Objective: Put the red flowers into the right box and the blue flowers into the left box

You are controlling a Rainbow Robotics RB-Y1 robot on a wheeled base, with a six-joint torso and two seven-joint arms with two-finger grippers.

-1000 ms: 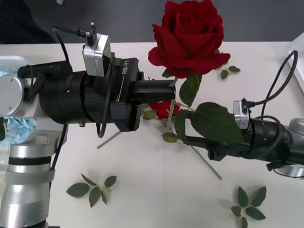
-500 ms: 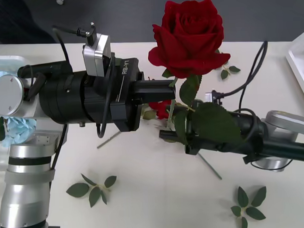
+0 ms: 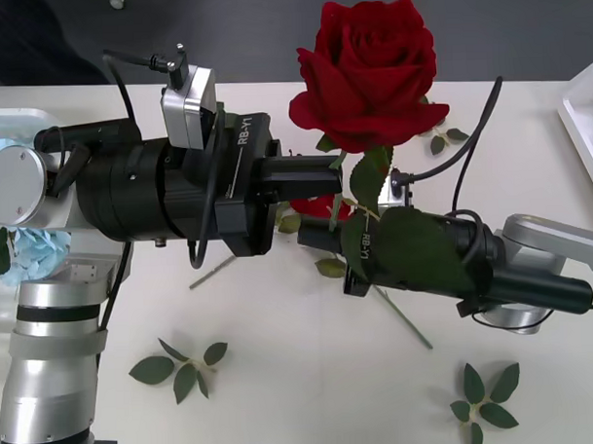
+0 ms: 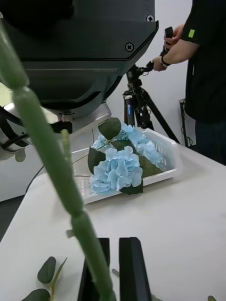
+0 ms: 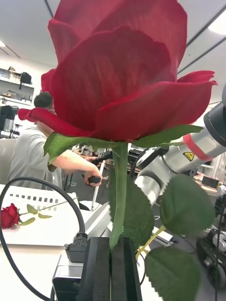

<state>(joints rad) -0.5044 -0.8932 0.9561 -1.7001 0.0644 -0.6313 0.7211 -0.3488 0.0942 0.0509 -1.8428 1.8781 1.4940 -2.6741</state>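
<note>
Fingers, left [image 3: 329, 177], front view: mine, closed on the stem of one red rose [image 3: 369, 68] and holding it high above the surface [image 3: 283, 398]. The stem runs upright, bloom on top. My right gripper [image 3: 317, 238] sits just below and beside the left, level with the rose's lower leaves. Another red rose [image 3: 320, 209] lies on the surface under both arms. Blue flowers [image 3: 25, 246] are in the left box [image 3: 10, 120]; the right box [image 3: 585, 124] shows at the far right edge, well apart. Loose leaf sprigs [image 3: 180, 367] lie on the surface.

Right wrist view: right fingers [image 4: 134, 268] drawn close together, a thin gap, closing on the stem between them. The green stem [image 4: 47, 146] crosses in front, its long axis roughly along the fingers and down into the gap. Beyond are blue flowers [image 4: 117, 171] in the left box [image 4: 169, 160].

Left wrist view: left fingers [image 5: 101, 268] pinch the stem [image 5: 120, 197] from both sides, with the bloom [image 5: 117, 75] straight above.

Judgement: a handover. The right arm is nearer the right box; its fingers already straddle the stem below my left grip and are closing on it.
</note>
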